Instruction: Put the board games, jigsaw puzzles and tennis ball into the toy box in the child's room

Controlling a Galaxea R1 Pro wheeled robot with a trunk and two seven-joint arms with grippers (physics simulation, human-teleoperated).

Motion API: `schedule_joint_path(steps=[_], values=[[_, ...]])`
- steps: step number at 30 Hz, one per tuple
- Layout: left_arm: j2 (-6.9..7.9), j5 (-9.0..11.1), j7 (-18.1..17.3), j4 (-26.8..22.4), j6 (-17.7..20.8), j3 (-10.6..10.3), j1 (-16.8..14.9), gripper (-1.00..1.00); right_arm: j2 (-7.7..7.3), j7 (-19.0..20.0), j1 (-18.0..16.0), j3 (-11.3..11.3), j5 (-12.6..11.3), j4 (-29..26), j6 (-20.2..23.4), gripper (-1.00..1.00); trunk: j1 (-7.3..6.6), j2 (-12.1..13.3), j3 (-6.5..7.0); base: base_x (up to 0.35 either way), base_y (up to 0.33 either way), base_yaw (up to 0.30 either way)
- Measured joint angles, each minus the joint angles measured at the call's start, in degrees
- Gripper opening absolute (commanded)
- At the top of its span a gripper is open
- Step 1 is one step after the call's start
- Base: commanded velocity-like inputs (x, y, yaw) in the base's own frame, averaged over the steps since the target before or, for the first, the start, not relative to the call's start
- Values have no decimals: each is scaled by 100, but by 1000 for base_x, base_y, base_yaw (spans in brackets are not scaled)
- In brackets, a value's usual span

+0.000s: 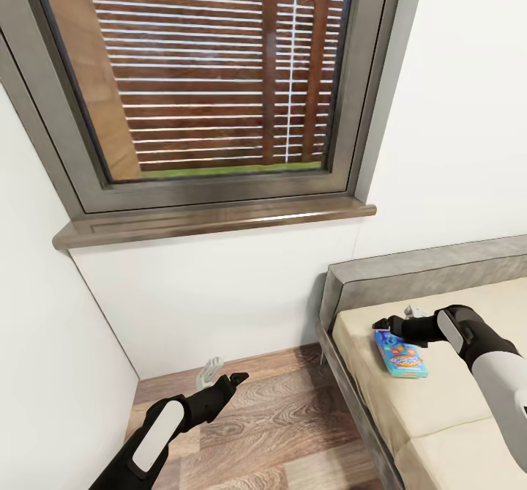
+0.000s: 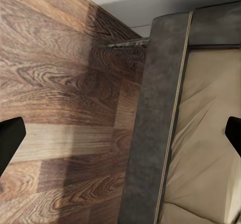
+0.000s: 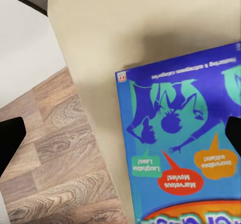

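One blue board game (image 1: 400, 354) lay near the bed's (image 1: 439, 402) headboard corner; right gripper (image 1: 386, 324) hovered above, spread wide. Step: pickup. Next: descend, clamp.

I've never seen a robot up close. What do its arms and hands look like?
Both arms are glossy black with white panels. The left arm tapers to a dark left hand with two black fingers and a pale grey part. The right arm has a broad white shell and a black wrist ending in the right hand, black with two black fingers.
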Motion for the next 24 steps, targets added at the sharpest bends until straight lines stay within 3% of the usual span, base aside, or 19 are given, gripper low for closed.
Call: schedule_joint_path(steps=[12,24], values=[[0,0,0,6,0,-2,0,100,-541,1,-18,-43,-32,-1,11,100,0,0,0,0,0,0],[0,0,0,8,0,0,0,100,-679,5,-8,-33,-23,24,17,100,0,0,0,0,0,0]])
